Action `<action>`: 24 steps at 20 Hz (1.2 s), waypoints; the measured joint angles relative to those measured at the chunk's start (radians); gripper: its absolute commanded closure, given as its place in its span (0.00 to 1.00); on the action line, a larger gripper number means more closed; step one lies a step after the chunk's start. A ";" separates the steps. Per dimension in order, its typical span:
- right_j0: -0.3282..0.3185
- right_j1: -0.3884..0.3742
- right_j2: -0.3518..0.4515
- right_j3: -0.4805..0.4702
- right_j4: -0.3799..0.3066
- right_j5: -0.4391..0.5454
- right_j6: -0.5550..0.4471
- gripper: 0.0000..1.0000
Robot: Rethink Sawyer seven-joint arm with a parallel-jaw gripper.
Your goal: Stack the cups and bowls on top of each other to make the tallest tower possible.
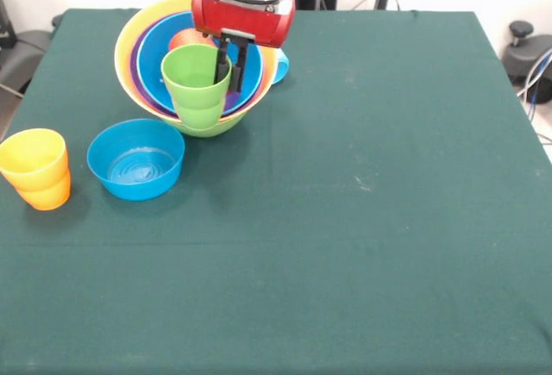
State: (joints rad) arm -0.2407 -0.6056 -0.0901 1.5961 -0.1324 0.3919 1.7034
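Note:
My gripper (pixel 231 68) hangs over the tower and is shut on the rim of a green cup (pixel 195 89), one finger inside it and one outside. The cup is upright, in front of the nested bowls. The tower has a lime green bowl (pixel 210 126) as base, then a yellow bowl (pixel 129 47), a purple bowl (pixel 136 69) and a big blue bowl (pixel 153 65). An orange cup (pixel 185 39) shows inside the blue bowl. A light blue cup (pixel 281 65) peeks out behind the tower's right side. A bit of a purple cup is in view.
A smaller blue bowl (pixel 136 159) stands alone, in front and left of the tower. A yellow cup (pixel 33 155) sits at the table's left edge. The table is covered in green cloth (pixel 371 203).

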 measured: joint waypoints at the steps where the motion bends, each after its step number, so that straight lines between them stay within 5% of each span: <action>1: 0.000 0.000 0.000 0.000 0.002 0.000 0.000 1.00; 14: 0.007 -0.003 0.005 0.007 0.016 0.011 0.000 1.00; 24: 0.129 -0.102 -0.056 0.092 0.016 0.173 0.000 1.00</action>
State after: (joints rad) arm -0.1117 -0.7072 -0.1462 1.6880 -0.1169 0.5644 1.7034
